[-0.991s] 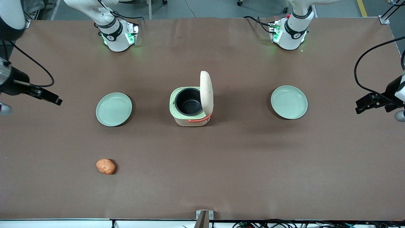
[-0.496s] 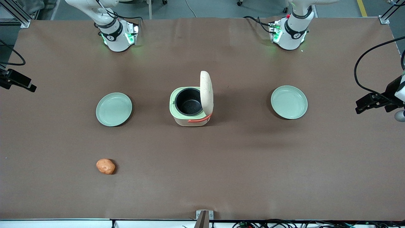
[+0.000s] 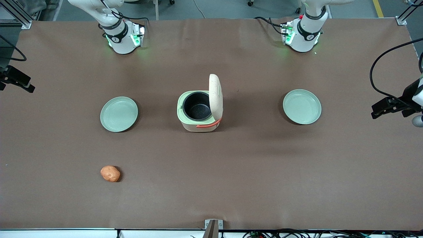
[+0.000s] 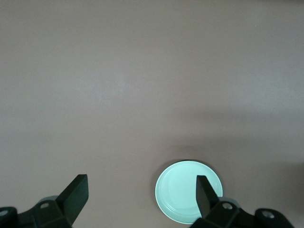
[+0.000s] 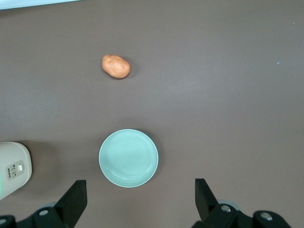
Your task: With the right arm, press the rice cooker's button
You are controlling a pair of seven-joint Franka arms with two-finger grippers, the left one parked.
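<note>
- The right arm's tool (image 3: 15, 79) hangs at the working arm's end of the brown surface (image 3: 231, 172), over its edge and well apart from every object. In the right wrist view its two black fingers (image 5: 71, 202) stand wide apart with nothing between them, so the tool is released.
- A pale green plate (image 3: 119, 114) lies flat on the surface between that end and the middle. The right wrist view shows the same plate (image 5: 128, 157) bare, with nothing on it.
- An orange-brown potato (image 3: 110, 173) sits alone on the surface, nearer to the front camera than that plate and well apart from it.
- The rice cooker (image 3: 198, 112) stands in the middle of the surface, between the two plates and touching neither.
- Its cream lid (image 3: 215, 96) is swung up and stands nearly upright on the side toward the parked arm, leaving the black inner pot (image 3: 197, 105) open to view inside the pale green rim.
- The coral-orange handle (image 3: 209, 125) shows along the cooker's near edge, at the foot of the raised lid.
- In the right wrist view, part of the cooker's cream body (image 5: 14, 168) shows, carrying a small white panel with marks; I cannot tell whether this is the button.
- A second pale green plate (image 3: 302, 106) lies flat toward the parked arm's end, about level with the cooker.
</note>
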